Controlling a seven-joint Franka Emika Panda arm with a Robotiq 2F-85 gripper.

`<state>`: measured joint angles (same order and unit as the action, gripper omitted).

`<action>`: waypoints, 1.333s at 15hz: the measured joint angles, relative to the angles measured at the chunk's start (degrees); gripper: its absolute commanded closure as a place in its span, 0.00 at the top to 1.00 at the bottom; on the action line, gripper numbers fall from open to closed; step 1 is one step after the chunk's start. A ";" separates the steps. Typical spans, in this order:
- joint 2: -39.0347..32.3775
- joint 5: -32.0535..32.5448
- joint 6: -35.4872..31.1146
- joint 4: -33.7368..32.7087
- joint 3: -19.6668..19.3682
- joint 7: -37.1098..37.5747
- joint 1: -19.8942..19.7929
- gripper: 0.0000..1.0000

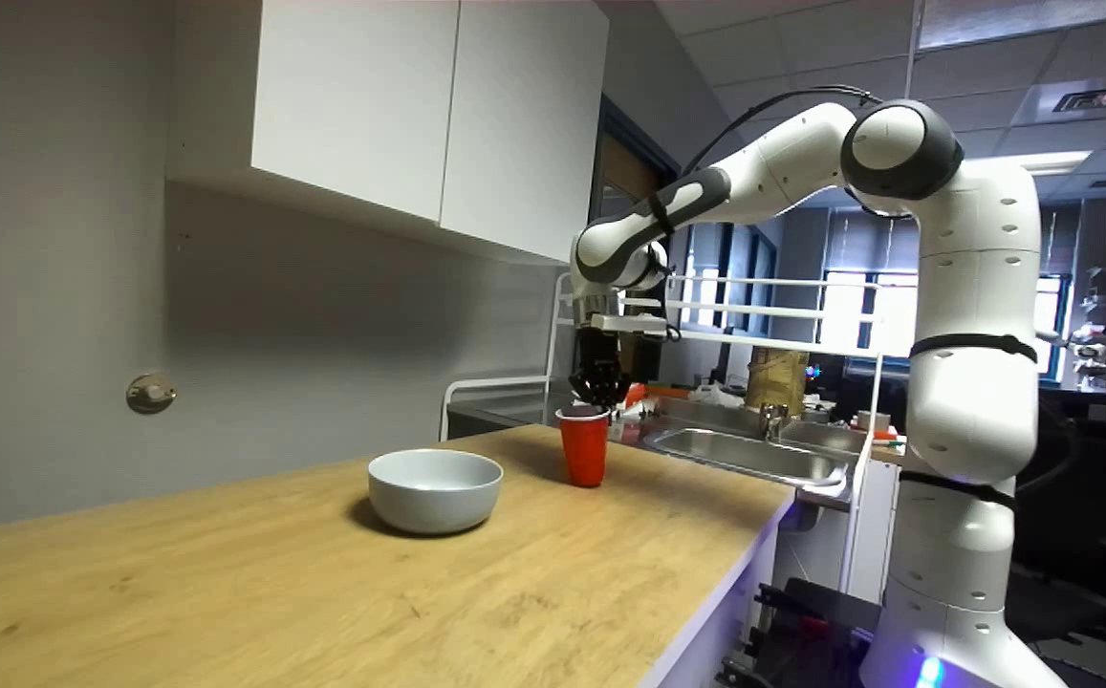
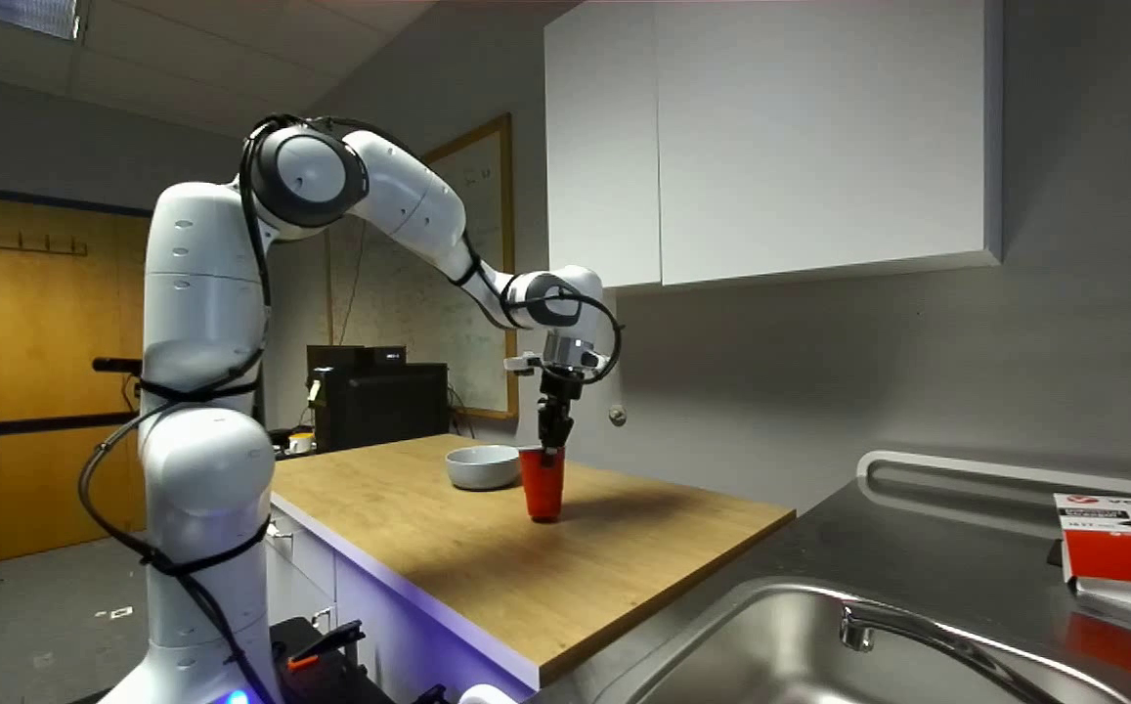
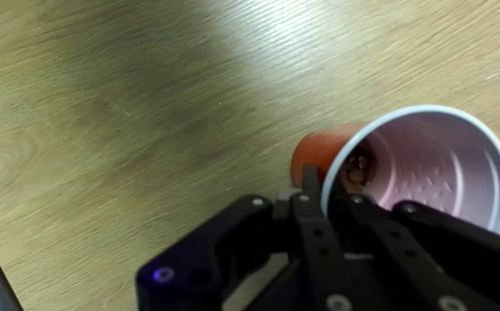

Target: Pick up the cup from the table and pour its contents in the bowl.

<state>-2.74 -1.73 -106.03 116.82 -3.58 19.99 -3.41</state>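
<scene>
Box (image 2: 1127, 554), seemingly lettered VELCRO, cut off, well apart from the cup (image 1: 586, 454) whose wall your gripper (image 3: 326, 192) pinches, contents (image 3: 357, 168) partly hidden.

The arm (image 1: 973, 248) is mostly white, all plump, smooth sections dotted with little oval marks (image 1: 1008, 228), and from where I stand its elbow (image 1: 904, 151) shows a round white cap (image 1: 885, 137) ringed in dark grey. Black cables (image 2: 255, 235) loop along it, cinched in places by plain black straps (image 1: 973, 341), and down at the base (image 1: 983, 655) a blue light (image 1: 929, 672) glows. Past the silvery metal wrist (image 2: 570, 351), the tool (image 3: 325, 192) is black, angular and jointed, studded with pale round screws (image 3: 338, 302), one of them tinged violet.
</scene>
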 measured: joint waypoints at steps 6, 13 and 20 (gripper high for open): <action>5.19 1.82 3.15 -0.21 3.75 2.23 4.52 0.06; 11.63 15.59 5.30 -0.21 13.84 16.29 10.33 0.06; 8.63 31.01 5.99 -0.79 20.63 30.49 13.52 0.06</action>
<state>5.90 29.28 -100.04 116.03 17.05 50.48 10.11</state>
